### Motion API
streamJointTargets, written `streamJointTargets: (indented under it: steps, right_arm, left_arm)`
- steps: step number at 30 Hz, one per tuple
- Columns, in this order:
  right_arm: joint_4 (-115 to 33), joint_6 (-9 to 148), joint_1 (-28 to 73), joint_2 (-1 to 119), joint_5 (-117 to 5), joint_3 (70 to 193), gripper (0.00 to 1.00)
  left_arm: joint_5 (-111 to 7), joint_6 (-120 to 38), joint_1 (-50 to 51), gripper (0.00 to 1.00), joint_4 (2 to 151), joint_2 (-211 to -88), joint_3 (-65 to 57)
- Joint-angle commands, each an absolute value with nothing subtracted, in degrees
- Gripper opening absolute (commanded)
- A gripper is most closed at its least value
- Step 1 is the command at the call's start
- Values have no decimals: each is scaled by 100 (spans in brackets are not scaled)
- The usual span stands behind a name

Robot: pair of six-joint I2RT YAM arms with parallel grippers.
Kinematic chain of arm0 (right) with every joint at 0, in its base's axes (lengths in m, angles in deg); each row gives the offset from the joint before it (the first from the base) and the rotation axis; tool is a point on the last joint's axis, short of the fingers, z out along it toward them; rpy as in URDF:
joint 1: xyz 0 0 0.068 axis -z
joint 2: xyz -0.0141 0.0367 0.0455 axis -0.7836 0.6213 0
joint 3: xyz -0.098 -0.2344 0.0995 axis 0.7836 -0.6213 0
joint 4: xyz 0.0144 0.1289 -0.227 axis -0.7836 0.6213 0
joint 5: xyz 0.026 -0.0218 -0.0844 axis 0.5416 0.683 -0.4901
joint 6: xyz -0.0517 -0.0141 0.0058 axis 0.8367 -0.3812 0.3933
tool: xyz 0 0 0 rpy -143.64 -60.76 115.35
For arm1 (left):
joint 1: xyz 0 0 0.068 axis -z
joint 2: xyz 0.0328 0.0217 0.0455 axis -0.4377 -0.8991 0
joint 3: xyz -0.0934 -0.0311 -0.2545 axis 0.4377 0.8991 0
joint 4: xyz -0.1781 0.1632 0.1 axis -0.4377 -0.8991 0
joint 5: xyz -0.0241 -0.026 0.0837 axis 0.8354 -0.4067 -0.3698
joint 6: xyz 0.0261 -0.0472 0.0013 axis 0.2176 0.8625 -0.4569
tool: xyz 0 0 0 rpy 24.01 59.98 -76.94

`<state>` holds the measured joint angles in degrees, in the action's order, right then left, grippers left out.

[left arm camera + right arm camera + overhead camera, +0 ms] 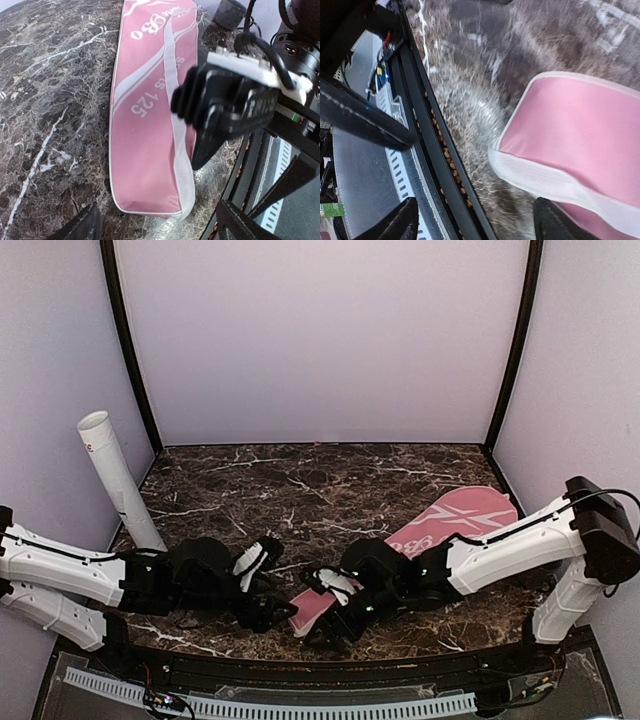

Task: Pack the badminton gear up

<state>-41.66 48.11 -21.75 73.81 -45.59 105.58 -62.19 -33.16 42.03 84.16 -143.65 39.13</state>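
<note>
The pink racket-shaped bag (445,525) lies flat on the dark marble table, running diagonally from the back right to the front middle. Its narrow handle end with a white strap (182,170) lies between my two grippers. My left gripper (272,590) is open and empty, just left of that end; the bag shows in the left wrist view (145,125). My right gripper (315,608) is open and empty beside the end, which shows in the right wrist view (585,130). The long white tube (120,480) leans against the left wall. No rackets or shuttlecocks are in view.
The table's front edge with a black rail (427,145) and a white cable chain (300,708) runs just below both grippers. Purple walls close the back and sides. The right arm (230,105) fills the right of the left wrist view.
</note>
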Motion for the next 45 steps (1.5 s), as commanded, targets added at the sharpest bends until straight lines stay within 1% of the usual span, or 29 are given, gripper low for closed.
streamJointTargets:
  steps: [1,6,13,17,21,24,28,29,31,34,38,42,45]
  right_arm:
    - [-4458,4751,-1745,6745,-4840,10347,83]
    - [-4624,4551,-1022,6507,-5298,10445,88]
    - [-4664,4455,140,6730,-6005,10737,89]
    - [-4895,4647,886,6567,-6202,10557,89]
    - [-5046,4968,1766,6132,-6326,10136,89]
    - [-5196,5086,2586,5646,-6334,9622,89]
    - [-5444,5086,3602,4856,-6334,8935,89]
    - [-5492,5469,3827,4645,-6336,8763,89]
    - [-5631,5565,4142,4244,-6451,8418,90]
    - [-5964,5768,4232,3487,-6845,7816,89]
    - [-6565,5894,4285,2634,-7117,7004,91]
    - [-6720,5907,4332,2005,-7190,6615,91]
    - [-6758,5930,4341,1828,-7145,6530,91]
  left_arm:
    - [-6444,-3222,3970,82,7828,-14002,3704]
    - [-5956,-3290,3013,84,7795,-14148,3374]
    - [-5632,-3732,1842,84,8212,-15342,2540]
    - [-5164,-3954,1255,84,8838,-15857,2362]
    - [-4993,-4283,834,84,9181,-15951,2384]
    - [-4880,-4367,499,84,9495,-15673,2675]
    - [-4824,-4461,30,85,10067,-14974,3358]
    - [-4907,-4492,-51,85,10231,-14782,3545]
    - [-5164,-4586,-95,85,10500,-14439,3873]
    - [-5642,-4612,-96,85,11017,-13960,4434]
    - [-6495,-4632,-93,87,11061,-13416,4985]
    - [-6837,-4780,-92,88,11097,-13031,5437]
    - [-6927,-4745,-98,88,11174,-12800,5696]
